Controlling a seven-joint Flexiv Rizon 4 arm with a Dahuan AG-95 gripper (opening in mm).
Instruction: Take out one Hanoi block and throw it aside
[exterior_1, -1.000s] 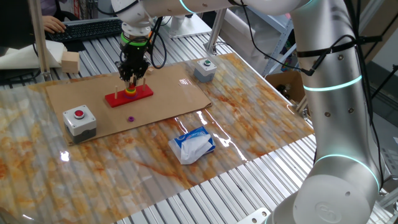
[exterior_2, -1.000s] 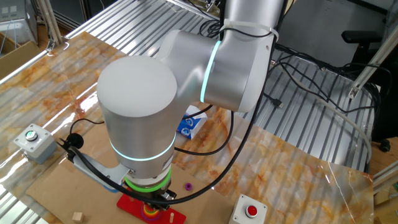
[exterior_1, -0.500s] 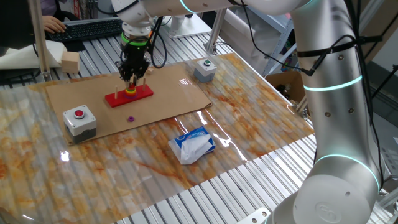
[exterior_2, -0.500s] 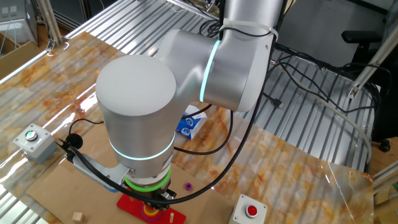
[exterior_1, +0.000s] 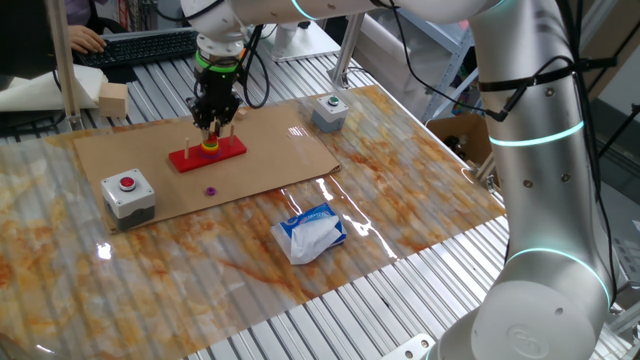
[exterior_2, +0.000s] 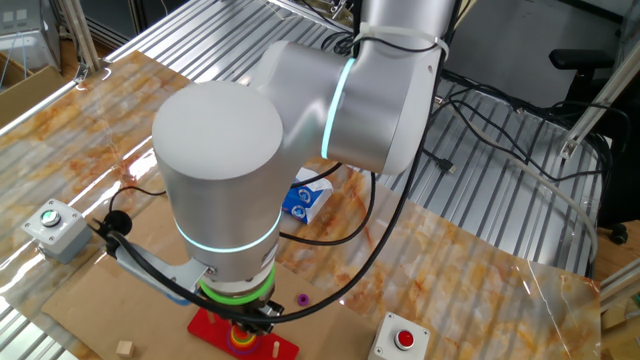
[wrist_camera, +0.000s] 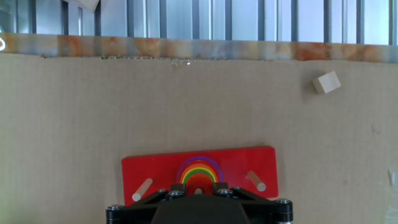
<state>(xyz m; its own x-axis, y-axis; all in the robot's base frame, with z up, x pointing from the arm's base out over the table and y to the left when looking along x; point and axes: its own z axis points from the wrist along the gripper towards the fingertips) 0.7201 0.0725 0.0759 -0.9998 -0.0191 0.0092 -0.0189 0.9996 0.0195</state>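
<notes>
Locating the Hanoi block: in the hand view I see a small red disc topping the stack of coloured rings on the middle peg of the red peg base, directly beyond the gripper body. The base sits on the cardboard sheet toward the far left corner of the worktop.

Gripper state: the gripper hangs directly over the stack, its fingers low around the peg. I cannot tell how far the jaws stand apart, nor whether they have hold of the disc; the gripper body blocks the fingertips in the hand view, and the arm hides most of them in the other fixed view.

Hazards I judge from this position:

1. Multiple pick. The disc rests on larger rings. Jaws closing too low would catch the ring beneath and lift two pieces.
2. Peg binding. A lift not in line with the peg could jam the disc and drag the base across the cardboard.
3. Neighbouring pegs. Two bare wooden pegs flank the stack; a sideways exit before clearing the peg top could strike one.
4. Weak grip. The disc is thin and small; a marginal pinch could drop it back onto the base.
5. Throw zone. A purple disc lies near the base, with a red-button box at the left edge and a blue tissue pack near mid-table. A careless release could send the disc under these.
</notes>
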